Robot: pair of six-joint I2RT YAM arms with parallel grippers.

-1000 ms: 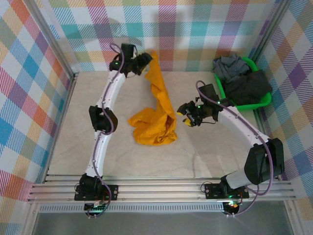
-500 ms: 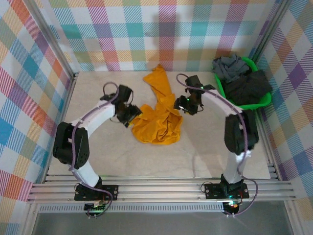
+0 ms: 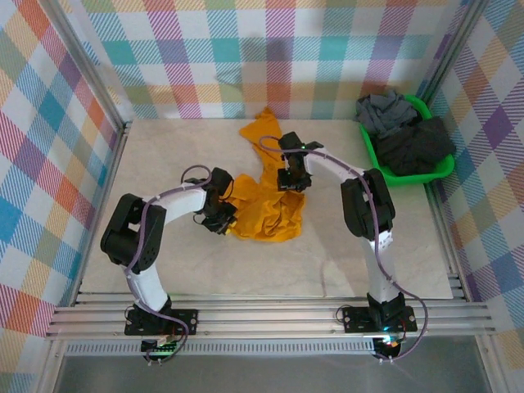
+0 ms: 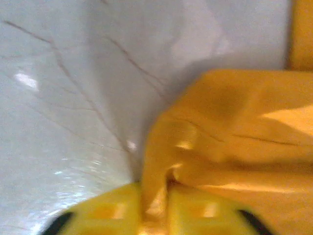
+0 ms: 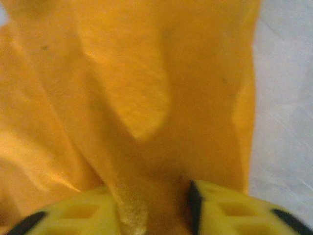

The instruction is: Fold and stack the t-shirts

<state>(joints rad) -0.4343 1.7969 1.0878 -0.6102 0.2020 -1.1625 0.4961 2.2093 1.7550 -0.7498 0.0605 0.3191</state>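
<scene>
The orange t-shirt [image 3: 266,209] lies crumpled mid-table, with a tail running to the back wall. My left gripper [image 3: 223,214] is low at its left edge. In the left wrist view that gripper [image 4: 156,208] is shut, its yellow fingers [image 4: 100,213] pinching a fold of the orange t-shirt [image 4: 230,147]. My right gripper [image 3: 292,176] presses on the shirt's upper right part. Seen from the right wrist, a thick ridge of orange cloth [image 5: 161,98] fills the gap in that gripper [image 5: 151,210], touching both fingers [image 5: 234,210]. A grey t-shirt [image 3: 385,110] and a charcoal t-shirt [image 3: 417,143] lie in the basket.
The green plastic basket [image 3: 442,170] stands at the back right corner against the checked wall. Bare marble tabletop [image 3: 164,262] surrounds the orange shirt in front and on both sides. Both arms are bent inward over the table's middle.
Both arms swung in toward the orange shirt. The left gripper dropped from the back wall to the shirt's left edge and shut on it. The right gripper moved left onto the shirt and its jaws narrowed.
</scene>
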